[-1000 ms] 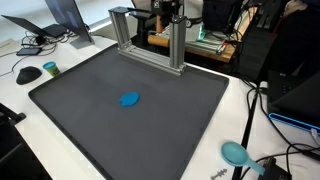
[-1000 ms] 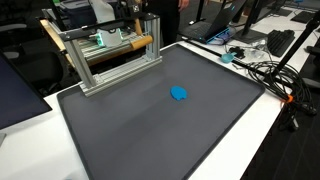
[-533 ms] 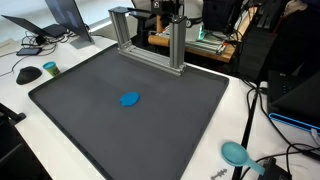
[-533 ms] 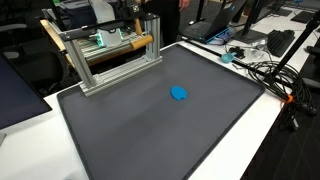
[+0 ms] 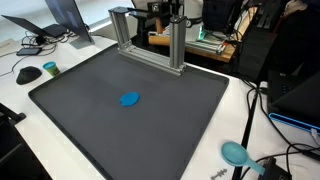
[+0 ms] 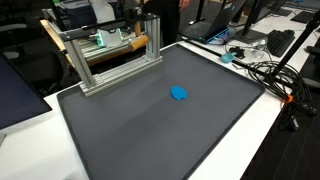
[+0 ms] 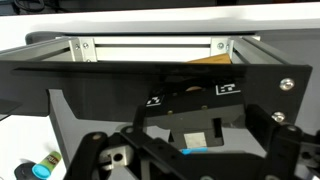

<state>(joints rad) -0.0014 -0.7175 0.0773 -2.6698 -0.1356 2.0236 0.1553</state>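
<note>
A small blue lump [image 5: 130,99] lies alone near the middle of the dark grey mat [image 5: 90,120]; it also shows as the blue lump [image 6: 179,93] on the mat [image 6: 150,130]. My gripper [image 5: 170,12] hangs at the back of the table, above and behind the aluminium frame [image 5: 150,45], far from the lump. In the wrist view the gripper [image 7: 195,160] has its dark fingers [image 7: 100,152] spread wide with a black block between them. A sliver of the blue lump [image 7: 193,152] shows low in that view, below the frame [image 7: 150,48].
The frame [image 6: 110,60] stands on the mat's back edge. A laptop [image 5: 65,15], a mouse [image 5: 28,74] and a small teal disc [image 5: 50,68] lie beside the mat. A teal round object [image 5: 235,153] and cables [image 6: 270,70] sit on the white table.
</note>
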